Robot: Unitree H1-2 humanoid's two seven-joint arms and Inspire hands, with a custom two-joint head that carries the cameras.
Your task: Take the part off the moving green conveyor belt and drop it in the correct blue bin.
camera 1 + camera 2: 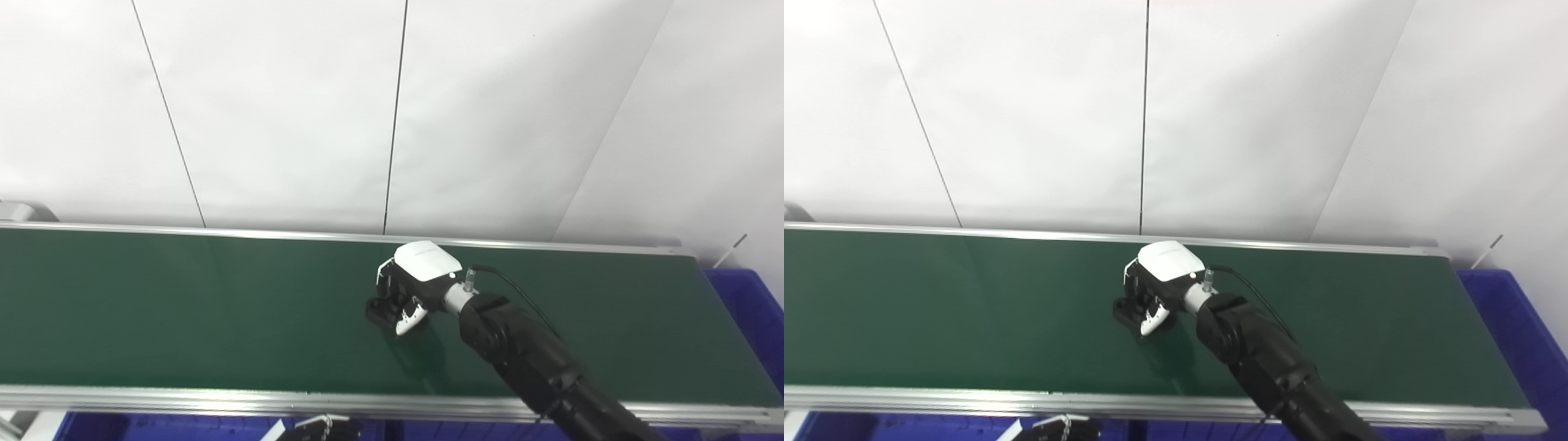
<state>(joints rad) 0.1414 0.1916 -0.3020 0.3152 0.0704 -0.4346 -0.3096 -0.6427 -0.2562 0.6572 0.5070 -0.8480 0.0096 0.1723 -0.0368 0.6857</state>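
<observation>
Right hand (409, 293) was down on the green conveyor belt (184, 306) mid-width, fingers curled round a small dark part (378, 310) that sat on the belt under them, whether fully clamped I could not tell. Nearest the camera, the left hand (321, 429) peeked in at the bottom edge, too cropped to say if it was apart or closed. So the pick looked to be the step in hand. Next would call for a firm squeeze, a clean lift, then a swing over to the blue bin (750, 306) beyond the belt's right end.
</observation>
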